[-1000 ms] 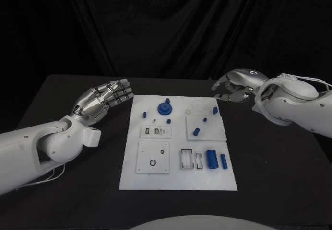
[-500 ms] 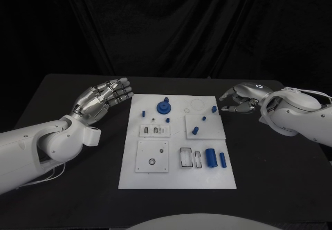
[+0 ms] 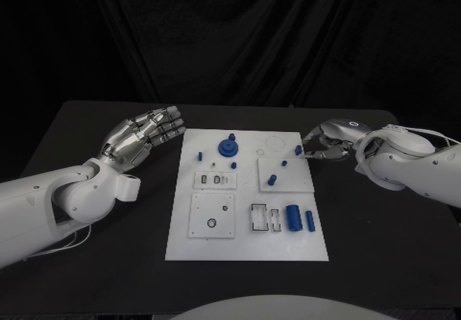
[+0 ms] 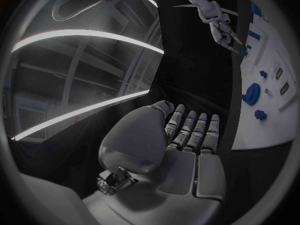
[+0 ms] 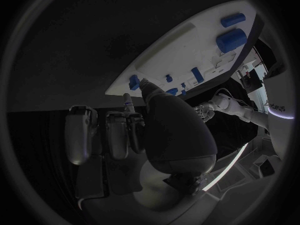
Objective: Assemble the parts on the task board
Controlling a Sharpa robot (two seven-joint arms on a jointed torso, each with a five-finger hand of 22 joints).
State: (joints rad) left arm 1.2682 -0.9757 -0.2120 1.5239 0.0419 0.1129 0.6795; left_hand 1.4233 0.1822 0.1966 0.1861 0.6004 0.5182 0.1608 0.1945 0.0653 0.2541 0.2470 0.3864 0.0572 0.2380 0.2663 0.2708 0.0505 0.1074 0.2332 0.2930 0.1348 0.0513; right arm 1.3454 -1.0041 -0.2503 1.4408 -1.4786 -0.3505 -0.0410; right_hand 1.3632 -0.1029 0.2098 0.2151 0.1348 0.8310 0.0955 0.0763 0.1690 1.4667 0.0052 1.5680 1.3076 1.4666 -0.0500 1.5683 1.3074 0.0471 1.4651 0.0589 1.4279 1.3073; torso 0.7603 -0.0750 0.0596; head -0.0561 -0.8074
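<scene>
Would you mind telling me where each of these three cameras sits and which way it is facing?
Head view: on the robot's head, looking down at the black table and the task board; both arms enter, left hand beside the board, right hand at its far right edge.
Left wrist view: behind the left hand, facing across to the board, right hand beyond.
Right wrist view: behind the right hand, facing the board and left hand.
All three share the board and its blue parts.
</scene>
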